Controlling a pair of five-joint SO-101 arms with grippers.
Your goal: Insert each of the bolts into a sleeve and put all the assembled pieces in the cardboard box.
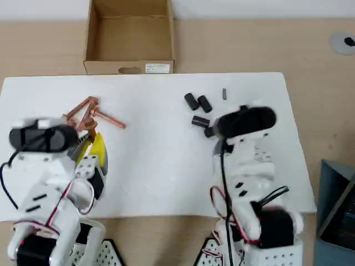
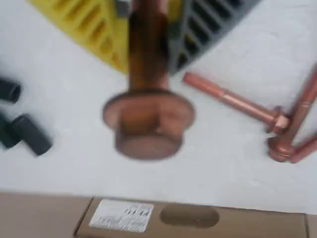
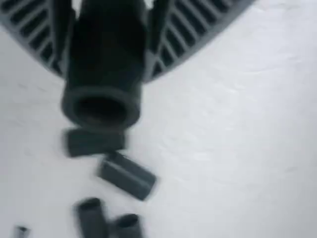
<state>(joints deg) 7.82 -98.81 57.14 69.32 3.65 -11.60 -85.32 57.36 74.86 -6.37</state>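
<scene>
My left gripper (image 2: 147,64) is shut on a copper bolt (image 2: 148,119), whose flanged head points toward the cardboard box (image 2: 198,218). The yellow finger (image 1: 97,148) of that gripper sits just below the pile of loose copper bolts (image 1: 89,113) on the white mat. My right gripper (image 3: 105,69) is shut on a black sleeve (image 3: 103,94), its open end facing the other sleeves. Several loose black sleeves (image 1: 198,108) lie just beyond the right gripper (image 1: 211,132). The open cardboard box (image 1: 130,67) stands past the mat's far edge.
The white mat (image 1: 161,166) covers the table between the arms. A small dark pin (image 1: 224,94) lies near the sleeves. More bolts (image 2: 233,99) lie beside the held one. A dark bin (image 1: 335,205) stands at the right edge.
</scene>
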